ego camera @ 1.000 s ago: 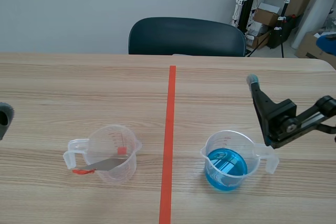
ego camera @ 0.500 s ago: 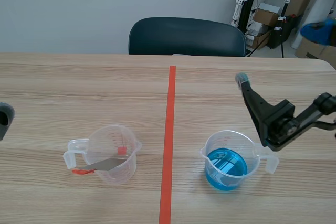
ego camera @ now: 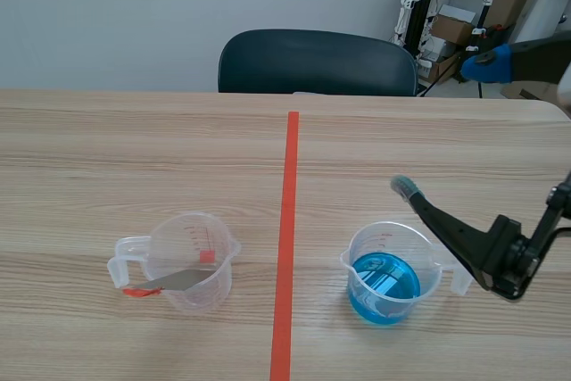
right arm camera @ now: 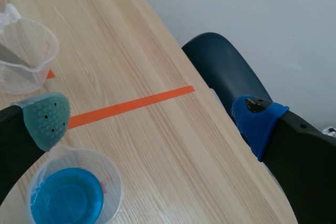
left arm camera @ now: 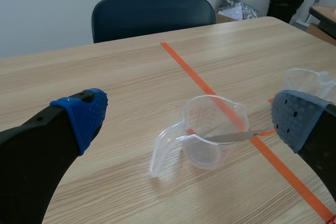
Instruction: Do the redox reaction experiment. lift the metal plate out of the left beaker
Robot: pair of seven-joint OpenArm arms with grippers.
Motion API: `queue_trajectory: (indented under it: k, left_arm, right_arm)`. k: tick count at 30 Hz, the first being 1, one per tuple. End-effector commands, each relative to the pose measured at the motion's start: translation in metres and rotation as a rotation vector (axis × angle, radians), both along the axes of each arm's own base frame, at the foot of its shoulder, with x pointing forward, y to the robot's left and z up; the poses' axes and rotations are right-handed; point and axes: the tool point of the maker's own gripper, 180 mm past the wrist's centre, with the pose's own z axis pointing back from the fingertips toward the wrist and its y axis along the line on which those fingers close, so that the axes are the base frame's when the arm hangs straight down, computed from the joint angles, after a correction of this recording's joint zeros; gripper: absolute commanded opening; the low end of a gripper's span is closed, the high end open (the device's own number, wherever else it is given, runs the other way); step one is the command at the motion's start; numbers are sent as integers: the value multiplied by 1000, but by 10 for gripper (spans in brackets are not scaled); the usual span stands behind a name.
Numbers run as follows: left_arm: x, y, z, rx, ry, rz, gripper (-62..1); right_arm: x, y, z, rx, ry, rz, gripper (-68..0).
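Left wrist view: metal plate [left arm camera: 231, 138] ahead, between spread fingers [left arm camera: 80, 116].

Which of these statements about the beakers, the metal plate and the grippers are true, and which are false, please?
1. The metal plate leans inside the clear left beaker. True.
2. The right beaker holds red liquid. False: it holds blue liquid.
3. The left gripper is shut on the metal plate. False: it is open and touches neither the plate nor the beaker.
4. The right gripper is open. True.
5. The orange-red tape line runs between the two beakers. True.
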Motion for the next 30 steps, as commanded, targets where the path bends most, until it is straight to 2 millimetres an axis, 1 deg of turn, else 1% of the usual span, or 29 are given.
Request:
queue_trajectory:
  k: [1, 3, 8, 12, 16, 20, 22, 27, 30]
  left_arm:
    - [-4, 9, 2, -17, -27, 37, 14]
    - [-12, 17, -6, -7, -27, 62, 14]
    - [-40, 30, -24, -9, -37, 113, 14]
    - [-63, 31, -39, -10, -39, 136, 14]
    - [-81, 27, -58, -22, -28, 154, 14]
    - [-89, 19, -88, -12, 12, 165, 14]
    - [-91, 14, -100, -11, 11, 167, 14]
    - [-92, 6, -118, -12, -6, 157, 14]
    - [-90, 8, -125, -12, -19, 164, 14]
  right_arm:
    - [1, 2, 10, -8, -34, 25, -19]
    - [0, 2, 9, -33, -35, 49, -19]
    - [-2, 1, 3, -121, -17, 108, -19]
    - [-6, 1, -1, -171, -2, 160, -19]
    - [-11, 2, -5, -205, 20, 206, -19]
    - [-17, 3, -8, -236, 33, 258, -19]
    - [-20, 5, -7, -244, 21, 285, -19]
    - [-27, 10, -2, -238, -7, 355, -19]
    - [-32, 13, 3, -224, -23, 393, -19]
